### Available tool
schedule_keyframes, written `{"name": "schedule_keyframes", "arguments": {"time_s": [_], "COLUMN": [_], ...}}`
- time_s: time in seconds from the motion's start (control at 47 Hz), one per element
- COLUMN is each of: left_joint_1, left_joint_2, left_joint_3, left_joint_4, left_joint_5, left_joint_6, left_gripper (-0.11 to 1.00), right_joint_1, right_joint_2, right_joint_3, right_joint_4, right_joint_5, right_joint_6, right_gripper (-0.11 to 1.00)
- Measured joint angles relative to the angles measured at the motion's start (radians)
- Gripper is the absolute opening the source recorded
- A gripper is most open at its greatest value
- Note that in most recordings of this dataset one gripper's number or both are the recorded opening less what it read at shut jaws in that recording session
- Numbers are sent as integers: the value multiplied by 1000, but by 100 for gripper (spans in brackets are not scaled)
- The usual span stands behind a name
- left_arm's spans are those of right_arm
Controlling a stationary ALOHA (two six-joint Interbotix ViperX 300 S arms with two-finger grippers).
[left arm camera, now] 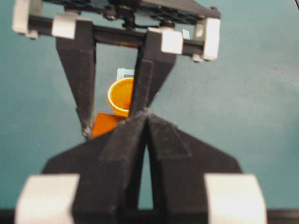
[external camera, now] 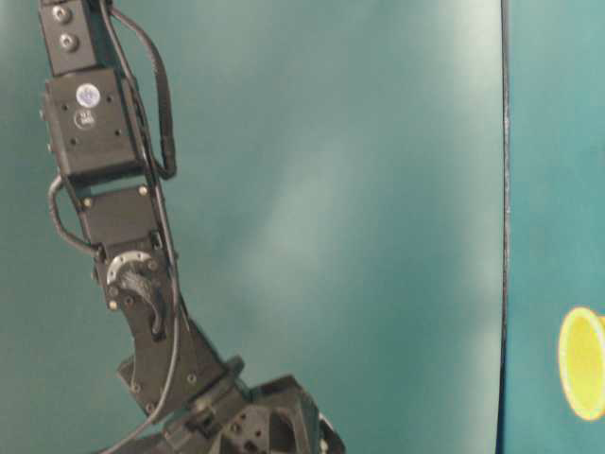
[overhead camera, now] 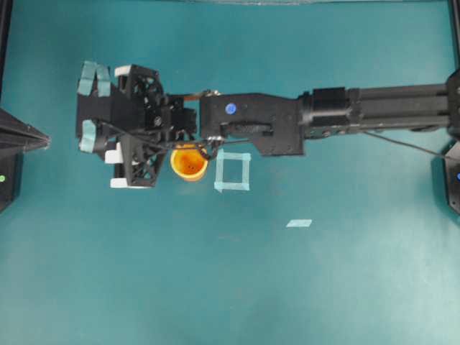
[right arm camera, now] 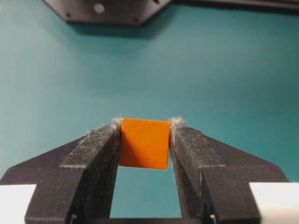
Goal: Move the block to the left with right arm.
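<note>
Between the fingers of the right hand (right arm camera: pixel 145 126) sits the block (right arm camera: pixel 144 143), firmly pinched. It is being carried leftward; next comes lowering it onto the table (right arm camera: pixel 56 84) and opening the fingers.

This looks like a robot lab. A plain teal table (overhead camera: pixel 215 287) has black robot arms bolted at its left and right edges. One long black arm (overhead camera: pixel 287 118) stretches across it. Little pieces of pale tape (overhead camera: pixel 232 171) mark spots on the table, and cameras ride on the arms.
</note>
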Motion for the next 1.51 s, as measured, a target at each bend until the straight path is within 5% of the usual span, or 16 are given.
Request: {"name": "schedule_keyframes", "arguments": {"time_s": [1.51], "left_joint_1": [0], "left_joint_2": [0], "left_joint_3": [0], "left_joint_4": [0], "left_joint_5": [0], "left_joint_6": [-2], "left_gripper": [0], "right_joint_1": [20], "right_joint_2": [29], "right_joint_3": [-51], "right_joint_4": [2], "right_joint_5": [-5], "right_joint_6": [8], "right_gripper": [42]}}
